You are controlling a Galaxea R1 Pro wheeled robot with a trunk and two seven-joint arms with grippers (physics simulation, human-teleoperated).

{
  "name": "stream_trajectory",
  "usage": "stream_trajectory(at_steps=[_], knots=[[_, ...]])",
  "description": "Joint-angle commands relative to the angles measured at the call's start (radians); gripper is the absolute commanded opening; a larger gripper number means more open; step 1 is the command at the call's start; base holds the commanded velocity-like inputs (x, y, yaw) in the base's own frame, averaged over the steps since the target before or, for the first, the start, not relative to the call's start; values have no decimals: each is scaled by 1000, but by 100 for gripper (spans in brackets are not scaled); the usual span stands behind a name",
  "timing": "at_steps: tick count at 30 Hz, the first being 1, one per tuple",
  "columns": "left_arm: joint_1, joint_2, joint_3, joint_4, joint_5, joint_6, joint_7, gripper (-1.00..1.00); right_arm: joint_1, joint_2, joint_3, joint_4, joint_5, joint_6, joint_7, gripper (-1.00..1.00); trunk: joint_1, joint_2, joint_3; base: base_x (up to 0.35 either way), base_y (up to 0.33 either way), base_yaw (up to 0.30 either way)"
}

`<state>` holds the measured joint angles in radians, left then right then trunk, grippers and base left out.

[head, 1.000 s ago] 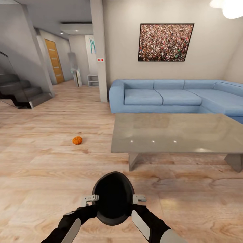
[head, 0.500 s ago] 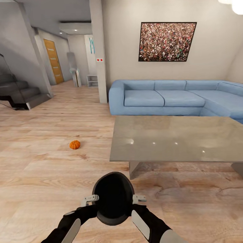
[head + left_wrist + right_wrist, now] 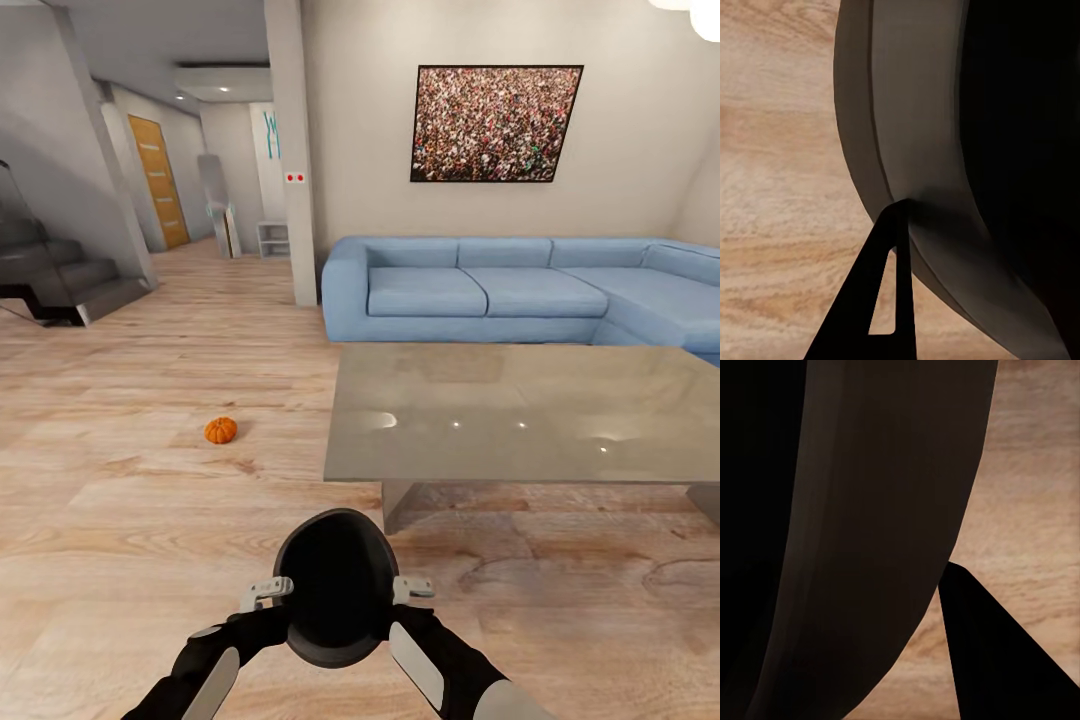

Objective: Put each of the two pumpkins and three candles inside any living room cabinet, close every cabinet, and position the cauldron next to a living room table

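Observation:
I hold the matte-black cauldron (image 3: 336, 588) low in front of me, above the wood floor, mouth turned toward my head camera. My left gripper (image 3: 262, 592) is shut on its left rim and my right gripper (image 3: 412, 588) on its right rim. In the left wrist view a dark finger (image 3: 881, 300) presses against the cauldron wall (image 3: 937, 135). The right wrist view has the cauldron's side (image 3: 862, 510) beside a finger (image 3: 997, 660). One orange pumpkin (image 3: 220, 430) lies on the floor ahead to the left. The candles and the cabinet are out of view.
A low grey table (image 3: 520, 410) stands just ahead to the right, its near corner close to the cauldron. Behind it runs a blue corner sofa (image 3: 480, 290). A pillar (image 3: 290, 150), stairs (image 3: 60, 280) and a hallway lie at the far left. Open floor surrounds the pumpkin.
The whole view has shifted slightly since a second ago, so the camera moved; table and pumpkin sit a little lower and further left in the picture. Arms and cauldron keep the same pose.

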<state>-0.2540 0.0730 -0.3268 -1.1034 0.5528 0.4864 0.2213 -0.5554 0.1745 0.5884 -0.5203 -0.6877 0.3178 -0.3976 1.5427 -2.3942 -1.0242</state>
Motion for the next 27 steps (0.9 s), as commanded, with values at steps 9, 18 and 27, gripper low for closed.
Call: stream_trajectory(at_steps=[9, 18, 27], knots=[[-1, -7, -3, -3, 82, -2, -1, -100, -1, 0, -10, -4, 10, -24, -7, -100, 30, -57, -26, 0, 0, 0], [-1, -7, -3, -4, 82, -2, 0, -100, -1, 0, -10, -3, 11, -24, -7, -100, 58, -106, -55, 0, 0, 0], [-1, -7, -3, -3, 82, -2, 0, -100, -1, 0, -11, -4, 9, -23, -7, -100, 62, -108, -89, 0, 0, -45]])
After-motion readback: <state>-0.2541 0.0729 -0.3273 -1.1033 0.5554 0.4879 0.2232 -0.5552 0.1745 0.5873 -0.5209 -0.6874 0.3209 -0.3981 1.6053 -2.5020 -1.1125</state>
